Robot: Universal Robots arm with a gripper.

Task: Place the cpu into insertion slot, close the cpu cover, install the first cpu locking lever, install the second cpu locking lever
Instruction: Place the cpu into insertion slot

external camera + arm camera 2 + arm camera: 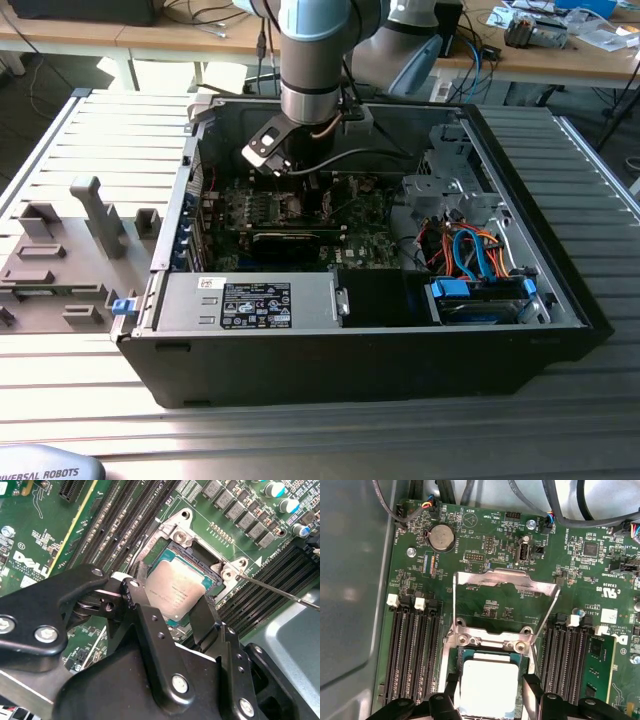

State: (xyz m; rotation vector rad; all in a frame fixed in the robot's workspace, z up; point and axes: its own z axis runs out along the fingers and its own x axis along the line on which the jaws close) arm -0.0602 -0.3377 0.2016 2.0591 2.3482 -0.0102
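Straddling the cpu [175,592] at 2 opposite edges with the hand [171,600] part open while it sits in the insertion slot [192,554], with the cpu cover [505,578] raised clear.

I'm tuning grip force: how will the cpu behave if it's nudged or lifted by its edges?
The cpu looks like a thin, rigid plate, so it is probably stiff and light. Its smooth metal top and slim edges, if pinched by the gripper, may slip. Flat and square, it is unlikely to roll.
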